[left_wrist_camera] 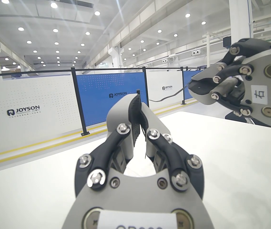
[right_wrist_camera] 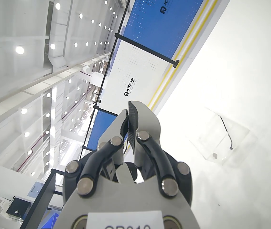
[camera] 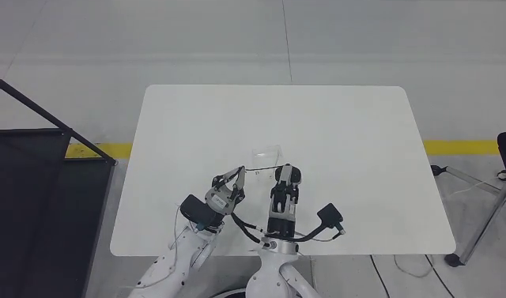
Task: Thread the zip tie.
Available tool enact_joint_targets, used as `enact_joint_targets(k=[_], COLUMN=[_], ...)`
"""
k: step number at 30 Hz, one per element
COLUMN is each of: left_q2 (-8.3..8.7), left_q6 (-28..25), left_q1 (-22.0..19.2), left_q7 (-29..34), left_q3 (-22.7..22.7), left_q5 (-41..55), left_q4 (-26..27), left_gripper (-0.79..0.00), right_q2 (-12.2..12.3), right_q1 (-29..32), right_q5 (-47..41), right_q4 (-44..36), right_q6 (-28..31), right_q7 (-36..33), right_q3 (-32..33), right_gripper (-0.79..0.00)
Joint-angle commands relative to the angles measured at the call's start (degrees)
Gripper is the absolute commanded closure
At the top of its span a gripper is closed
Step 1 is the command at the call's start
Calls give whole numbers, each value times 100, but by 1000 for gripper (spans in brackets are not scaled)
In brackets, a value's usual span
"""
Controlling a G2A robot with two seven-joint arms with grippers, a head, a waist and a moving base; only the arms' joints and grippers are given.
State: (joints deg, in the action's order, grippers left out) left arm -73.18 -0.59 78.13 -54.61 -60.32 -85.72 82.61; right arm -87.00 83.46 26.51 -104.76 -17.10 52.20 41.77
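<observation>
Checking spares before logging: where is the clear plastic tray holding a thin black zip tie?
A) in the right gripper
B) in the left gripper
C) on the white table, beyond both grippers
C: the clear plastic tray lies on the white table, ahead of the left gripper and right gripper, touched by neither.

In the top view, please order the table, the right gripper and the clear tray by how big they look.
Largest to smallest:
1. table
2. right gripper
3. clear tray
The gripper is nearer the camera, so its true size against the tray is unsure.
</observation>
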Motion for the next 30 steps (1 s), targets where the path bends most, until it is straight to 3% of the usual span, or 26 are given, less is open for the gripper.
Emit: enact_joint_targets(k=[1, 8, 16, 30], left_q2=[0, 0, 0, 0], left_q6=[0, 0, 0, 0], left_q1=[0, 0, 0, 0], left_q7=[0, 0, 0, 0], left_q3=[0, 0, 0, 0], left_q5=[0, 0, 0, 0], left_q4=[0, 0, 0, 0], left_gripper=[0, 0, 0, 0], right_q2=[1, 3, -67, -151], right_q1=[2, -11, -11, -16], right_q5=[7, 3, -130, -91], right_q4=[-3, 6, 45, 127], right_q6=[-2, 12, 443, 451], right_q7=[-9, -39, -104, -89], right_q3=[2, 20, 69, 100], right_gripper=[0, 0, 0, 0])
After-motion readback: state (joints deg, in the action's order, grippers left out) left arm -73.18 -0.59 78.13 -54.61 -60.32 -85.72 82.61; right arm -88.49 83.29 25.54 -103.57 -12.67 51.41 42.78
